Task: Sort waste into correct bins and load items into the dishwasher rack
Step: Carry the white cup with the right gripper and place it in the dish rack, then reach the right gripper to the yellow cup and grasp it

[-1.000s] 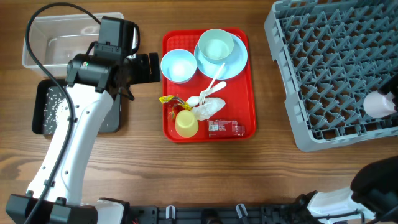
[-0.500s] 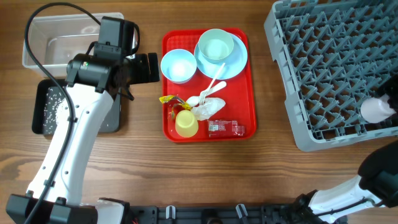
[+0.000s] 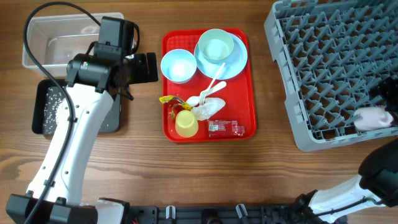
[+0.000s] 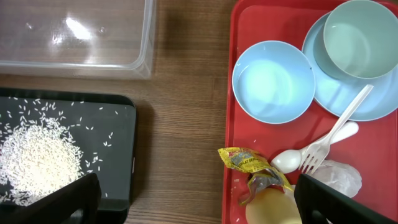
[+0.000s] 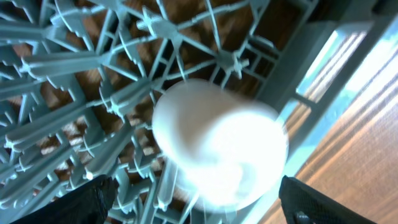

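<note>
Shows rt gripper (image 5: 202,199) w/ fingers spread wide, gripping nothing, above small white cup (image 5: 217,143) (blurred in wrist view), lying among pegs by near rt edge of grey dishwasher rack (image 3: 323,56). Shows lt gripper (image 4: 205,200) likewise spread & empty, over wood betw. red tray (image 3: 249,93) and black tray (image 4: 118,155) holding rice grains (image 4: 37,158), clear tub (image 4: 74,37) just beyond. Shows, on red tray: light blue bowl (image 3: 177,65); 2nd bowl (image 3: 216,45) on light blue plate (image 3: 239,59); white spoon (image 4: 289,160); yellow wrapper (image 4: 245,160); crumpled tissue (image 3: 208,109); yellow cup (image 3: 186,124); red wrapper (image 3: 225,128).
</note>
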Robot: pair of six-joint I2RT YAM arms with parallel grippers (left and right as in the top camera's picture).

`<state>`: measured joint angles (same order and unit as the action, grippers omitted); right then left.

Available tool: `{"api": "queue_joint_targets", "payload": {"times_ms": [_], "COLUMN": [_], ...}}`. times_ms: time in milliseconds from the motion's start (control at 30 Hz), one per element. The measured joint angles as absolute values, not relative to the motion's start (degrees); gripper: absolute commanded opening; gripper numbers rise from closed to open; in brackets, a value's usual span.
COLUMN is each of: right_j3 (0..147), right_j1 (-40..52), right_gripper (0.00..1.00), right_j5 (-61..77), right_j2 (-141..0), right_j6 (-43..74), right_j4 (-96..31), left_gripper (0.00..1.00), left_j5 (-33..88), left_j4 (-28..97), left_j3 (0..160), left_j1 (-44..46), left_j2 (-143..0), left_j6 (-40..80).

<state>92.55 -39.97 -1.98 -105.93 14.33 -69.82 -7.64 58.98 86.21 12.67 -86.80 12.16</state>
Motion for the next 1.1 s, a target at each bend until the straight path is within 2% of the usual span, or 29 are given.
{"api": "queue_joint_targets", "payload": {"times_ms": [300, 433, 633, 733, 900, 1100], "right_j3": [111.3, 114.6, 115.2, 115.2, 115.2, 115.2], "right_j1": [-39.4, -34.4, -13.5, 1.1, 18.4, 32.2], "right_gripper": [0.91, 0.91, 0.92, 0.93, 0.93, 0.93], "right_j5": [7.4, 12.1, 13.9, 12.3, 9.6, 8.1], "right_j2": [-105.4, -102.8, -100.2, -100.9, -104.1, -113.6], "right_j6": [11.8, 8.3, 5.9, 6.9, 10.2, 13.3], "right_j4": [-77.4, -79.8, -80.6, -78.3, -74.3, -74.1], "left_gripper": [1.00, 1.00, 1.00, 1.00, 1.00, 1.00], "left_j5": [-7.7, -7.7, -7.6, -7.4, -6.5, -6.0], "left_j4": [59.2, 59.1, 58.7, 59.2, 60.1, 61.0], "left_j3": [86.2, 86.2, 86.2, 86.2, 86.2, 86.2], "left_j1": [12.7, 12.7, 10.5, 6.6, -1.0, -9.4], "left_j2": [-86.8, -86.8, -86.8, -86.8, -86.8, -86.8], "left_j6": [12.2, 12.2, 13.0, 15.3, 17.0, 17.4]}}
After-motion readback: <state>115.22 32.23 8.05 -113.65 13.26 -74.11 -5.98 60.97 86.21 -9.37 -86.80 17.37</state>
